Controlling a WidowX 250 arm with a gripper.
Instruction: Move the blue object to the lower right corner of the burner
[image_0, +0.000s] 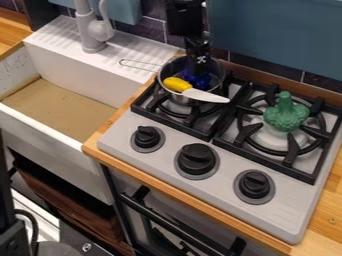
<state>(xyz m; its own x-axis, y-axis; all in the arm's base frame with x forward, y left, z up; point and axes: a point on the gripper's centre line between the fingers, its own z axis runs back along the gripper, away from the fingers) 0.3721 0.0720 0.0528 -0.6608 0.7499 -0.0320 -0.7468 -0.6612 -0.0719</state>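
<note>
- Toward twelve o'clock, the gripper (198, 69) hangs into the metal pot (172, 70); spread or pinching, I can't tell.
- Below it, inside, the blue object (194, 80).
- Toward the pot's six o'clock, a yellow-handled knife (206, 95).

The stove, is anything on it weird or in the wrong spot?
Two things look odd. The green broccoli toy sits right on the burner without a pan, and the yellow-handled knife pokes out over the pot's edge.
</note>
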